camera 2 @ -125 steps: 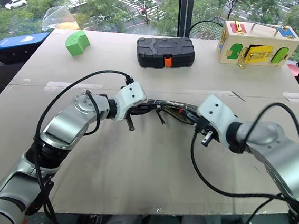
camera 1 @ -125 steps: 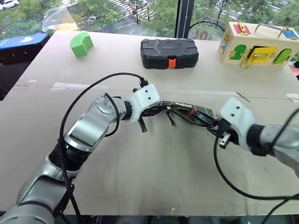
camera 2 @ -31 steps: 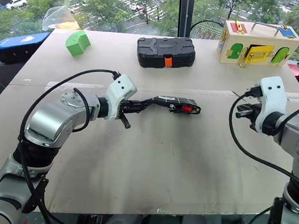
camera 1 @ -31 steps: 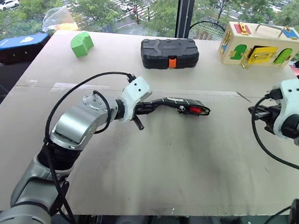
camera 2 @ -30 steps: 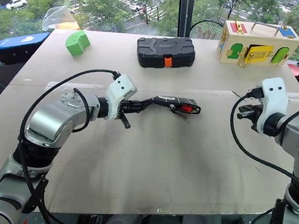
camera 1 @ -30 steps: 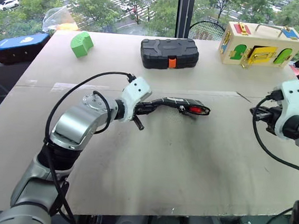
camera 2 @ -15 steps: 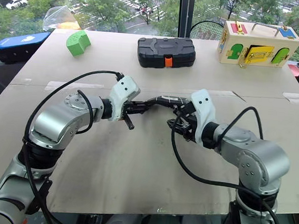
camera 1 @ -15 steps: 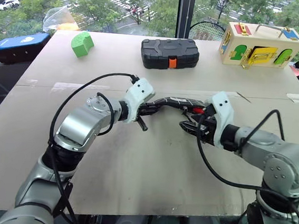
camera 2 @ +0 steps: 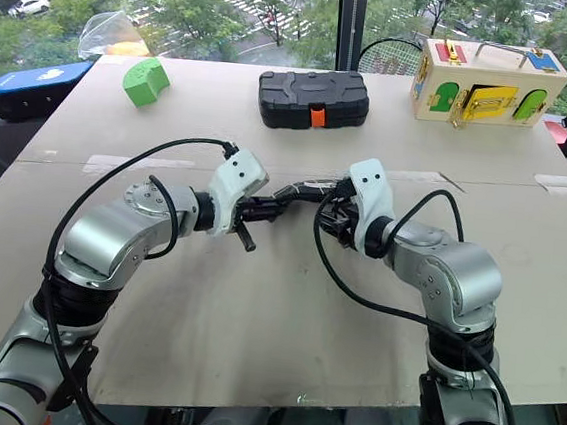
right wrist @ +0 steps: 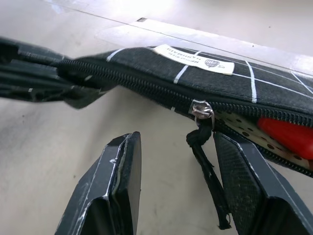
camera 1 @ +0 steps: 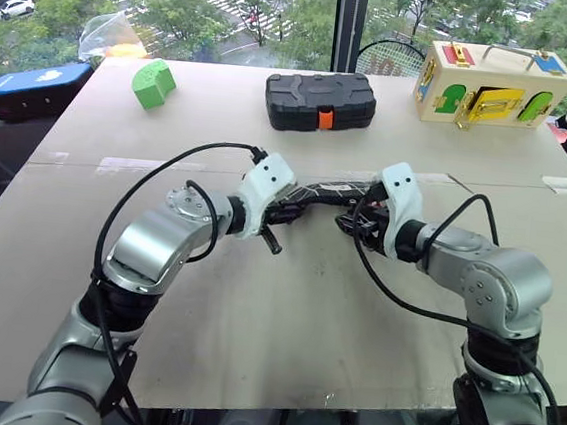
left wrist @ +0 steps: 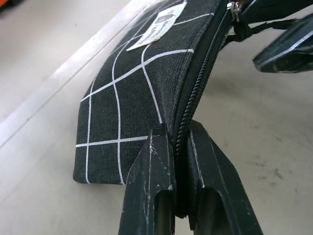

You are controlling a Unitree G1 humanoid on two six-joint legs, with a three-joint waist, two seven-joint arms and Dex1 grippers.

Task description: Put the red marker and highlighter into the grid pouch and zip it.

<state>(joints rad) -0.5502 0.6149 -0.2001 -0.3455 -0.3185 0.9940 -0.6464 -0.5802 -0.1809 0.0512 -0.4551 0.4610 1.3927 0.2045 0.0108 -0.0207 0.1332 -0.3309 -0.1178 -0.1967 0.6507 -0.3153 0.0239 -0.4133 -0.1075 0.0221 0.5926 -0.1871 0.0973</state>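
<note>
The grid pouch (camera 1: 328, 190), black fabric with white lines and a white label (right wrist: 193, 58), is held off the table. My left gripper (left wrist: 178, 147) is shut on its end seam. The zipper stands partly open, and the red marker (right wrist: 289, 136) shows inside the gap. The highlighter is hidden. My right gripper (right wrist: 178, 142) is open just below the pouch, and the zipper pull (right wrist: 201, 108) with its black cord (right wrist: 209, 169) hangs between the two fingers without being pinched. In the head views the two grippers face each other at the middle of the table.
A black hard case (camera 1: 320, 101) with an orange latch lies at the back centre. A green block (camera 1: 154, 84) sits back left and a wooden latch box (camera 1: 497, 85) back right. A blue object (camera 1: 32, 88) lies off the table's left edge.
My right gripper has swung in from the table's right side to the pouch's zipper pull and opened. The left gripper has kept its hold on the pouch.
</note>
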